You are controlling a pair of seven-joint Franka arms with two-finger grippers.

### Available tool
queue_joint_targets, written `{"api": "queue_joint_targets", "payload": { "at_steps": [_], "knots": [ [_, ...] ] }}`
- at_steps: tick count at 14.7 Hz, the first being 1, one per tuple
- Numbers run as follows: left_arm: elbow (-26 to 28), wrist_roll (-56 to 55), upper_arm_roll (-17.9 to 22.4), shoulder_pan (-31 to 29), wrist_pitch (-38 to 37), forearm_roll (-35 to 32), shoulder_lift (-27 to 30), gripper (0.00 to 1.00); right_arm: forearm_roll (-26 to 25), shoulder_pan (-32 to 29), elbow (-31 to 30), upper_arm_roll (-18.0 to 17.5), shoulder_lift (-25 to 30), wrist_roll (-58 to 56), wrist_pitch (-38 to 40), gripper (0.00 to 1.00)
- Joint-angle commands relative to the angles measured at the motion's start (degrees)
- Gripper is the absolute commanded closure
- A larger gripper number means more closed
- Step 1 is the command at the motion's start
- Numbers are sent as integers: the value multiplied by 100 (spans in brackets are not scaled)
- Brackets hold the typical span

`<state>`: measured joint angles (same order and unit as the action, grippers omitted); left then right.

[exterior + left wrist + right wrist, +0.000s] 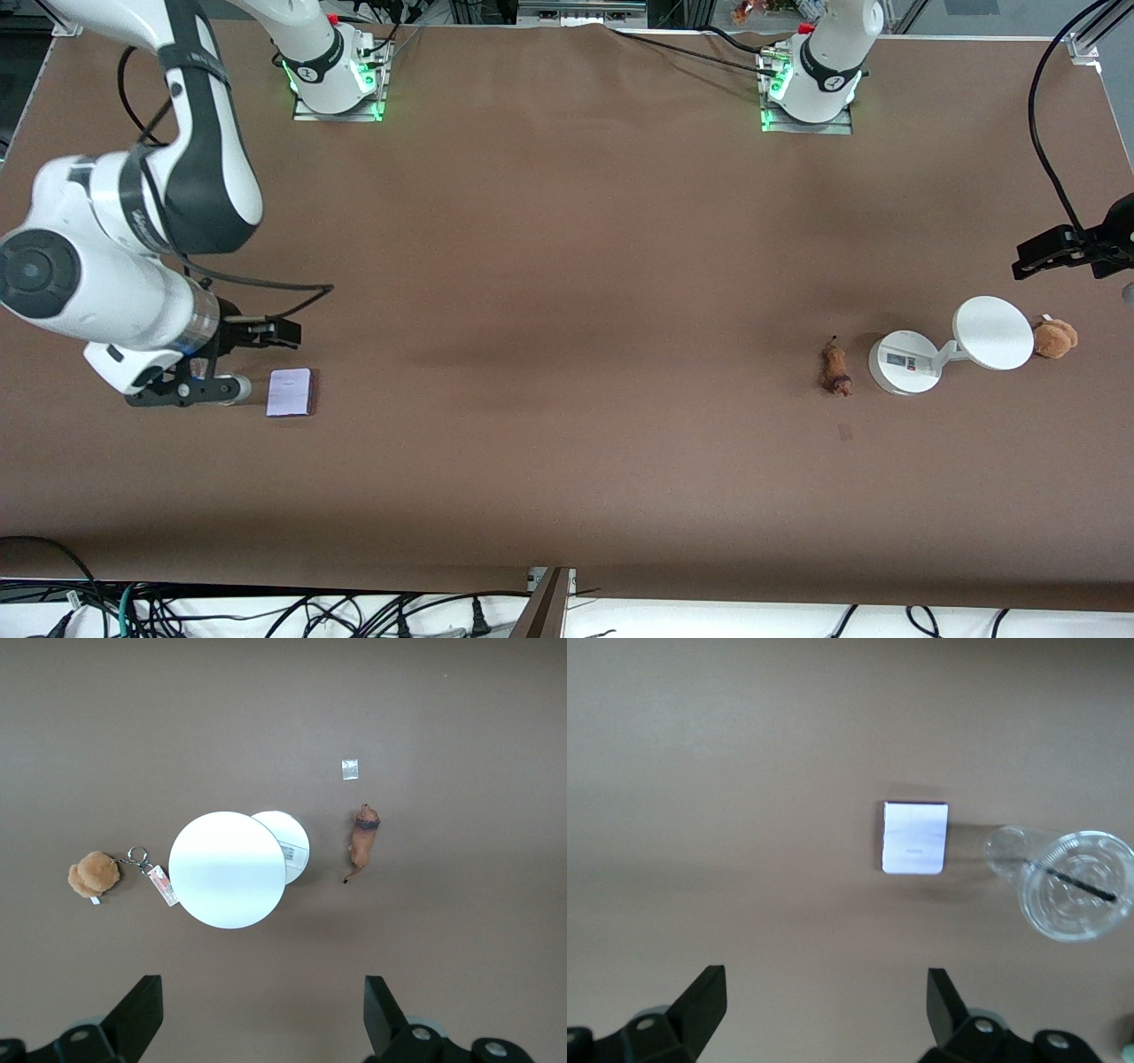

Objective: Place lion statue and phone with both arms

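Grippers both spread, nothing held.
You have the right gripper [232, 361] beside the phone [290, 392] on the tabletop [567, 310]; lion statue [834, 369] lies beside the white stand [948, 347]; left gripper [1050, 254] hovers, jaws apart.

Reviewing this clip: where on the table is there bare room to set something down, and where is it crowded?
Widest bare stretch: the brown cloth between the phone and the lion statue. The strip nearer the front camera is bare too. Crowded: the left arm's end, where lion statue, white stand and brown plush toy sit in a row. A clear cup lies beside the phone.
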<state>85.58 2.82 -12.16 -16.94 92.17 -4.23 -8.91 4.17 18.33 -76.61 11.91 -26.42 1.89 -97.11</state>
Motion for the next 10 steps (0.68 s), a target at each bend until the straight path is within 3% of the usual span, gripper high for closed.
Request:
{"api": "queue_joint_targets", "payload": {
  "at_steps": [1,3,6,10],
  "knots": [
    [-200,-36,-50,33,-86,-113,-84,0,-21,-13,23,21,321,-83,350,0],
    [-200,-44,-85,33,-94,-96,-76,0,-91,-31,15,4,549,-66,385,0],
    [-200,-44,-120,33,-94,-104,-76,0,-407,-13,-581,-31,1321,-101,438,0],
    [-209,-36,-120,33,-94,-113,-76,0,-426,-154,-820,-101,2139,-92,947,0]
  ]
}}
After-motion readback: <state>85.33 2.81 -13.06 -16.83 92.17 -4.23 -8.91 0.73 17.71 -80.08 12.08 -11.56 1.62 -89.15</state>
